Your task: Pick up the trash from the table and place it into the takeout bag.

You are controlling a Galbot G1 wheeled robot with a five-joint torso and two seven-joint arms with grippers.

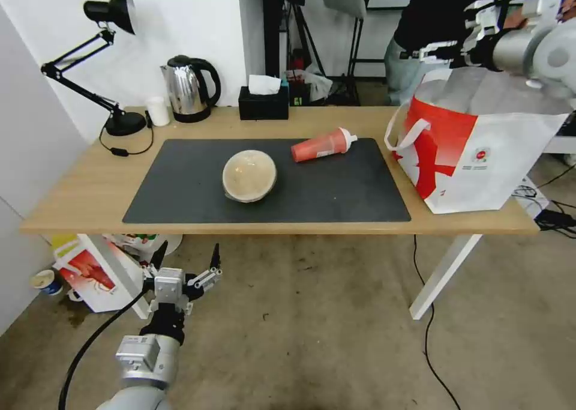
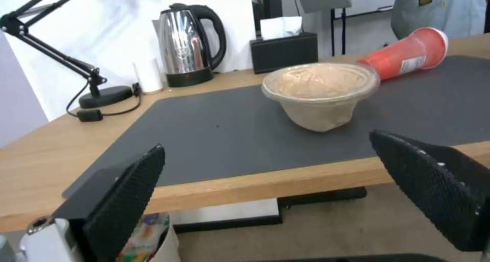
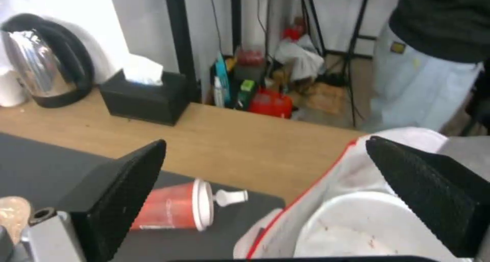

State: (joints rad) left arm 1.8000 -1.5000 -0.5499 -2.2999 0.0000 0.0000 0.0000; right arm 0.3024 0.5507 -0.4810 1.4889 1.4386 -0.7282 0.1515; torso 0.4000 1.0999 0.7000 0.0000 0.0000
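Observation:
A tan domed bowl (image 1: 249, 176) (image 2: 320, 89) sits on the dark mat (image 1: 336, 188) of the table (image 1: 78, 194). Behind it a red drink cup (image 1: 321, 146) (image 2: 408, 55) (image 3: 173, 212) lies on its side, white lid pointing right. The takeout bag (image 1: 474, 152) (image 3: 327, 177) stands open at the table's right end, and a white bowl (image 3: 357, 231) with red scraps lies inside it. My right gripper (image 1: 438, 53) (image 3: 265, 145) hangs open above the bag's mouth, holding nothing. My left gripper (image 1: 186, 263) (image 2: 268, 143) is open and low, in front of the table's front edge, facing the tan bowl.
Along the back edge stand a black desk lamp (image 1: 111, 68), a small white cup (image 1: 158, 110), a steel kettle (image 1: 189, 89) and a black tissue box (image 1: 263, 102). A smaller red-and-white bag (image 1: 90, 272) sits on the floor under the table's left end. Cables (image 1: 429, 338) trail by the right leg.

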